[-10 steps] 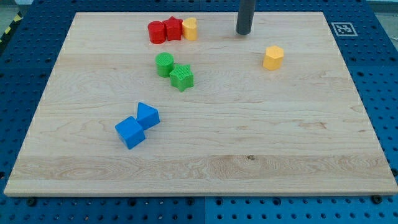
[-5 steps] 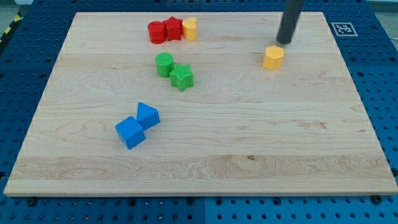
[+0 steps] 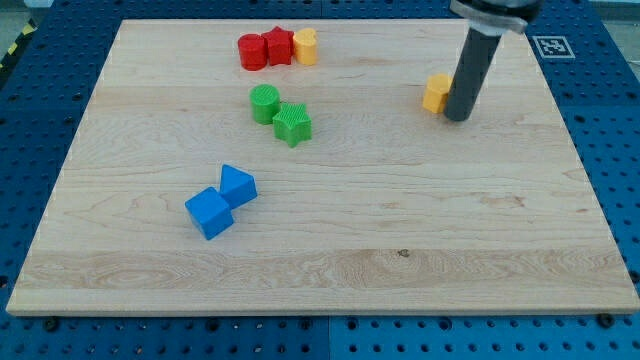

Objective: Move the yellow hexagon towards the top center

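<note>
Touching yellow hexagon at its right: my tip.

This looks to me like a robotics lab bench. The pale wooden tabletop sits on a blue perforated metal base with a regular grid of mounting holes, the kind used for fixing test rigs. A black-and-white fiducial marker is stuck at the board's top right corner. At the view's top left edge I see a strip of yellow-and-black hazard tape. The small coloured blocks look like plain test pieces.
</note>
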### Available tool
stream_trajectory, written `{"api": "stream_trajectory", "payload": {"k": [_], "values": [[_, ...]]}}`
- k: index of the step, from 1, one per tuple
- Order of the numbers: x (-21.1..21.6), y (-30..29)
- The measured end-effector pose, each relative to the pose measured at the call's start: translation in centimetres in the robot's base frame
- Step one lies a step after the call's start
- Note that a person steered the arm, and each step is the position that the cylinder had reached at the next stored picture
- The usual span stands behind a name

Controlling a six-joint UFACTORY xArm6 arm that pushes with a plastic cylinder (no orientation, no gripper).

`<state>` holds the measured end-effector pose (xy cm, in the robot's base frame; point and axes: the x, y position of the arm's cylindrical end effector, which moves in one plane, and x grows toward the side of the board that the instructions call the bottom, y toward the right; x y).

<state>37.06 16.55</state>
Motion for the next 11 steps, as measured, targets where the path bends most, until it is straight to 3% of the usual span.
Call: {"api": "stream_trajectory", "payload": {"k": [3,4,5,6,8,11], "values": [[-6.4,0.0],[-3.1,-0.3],[-2.7,-2.9],[-4.6,-3.9],[-4.3,0.5],[-8.5,-3.9]]}}
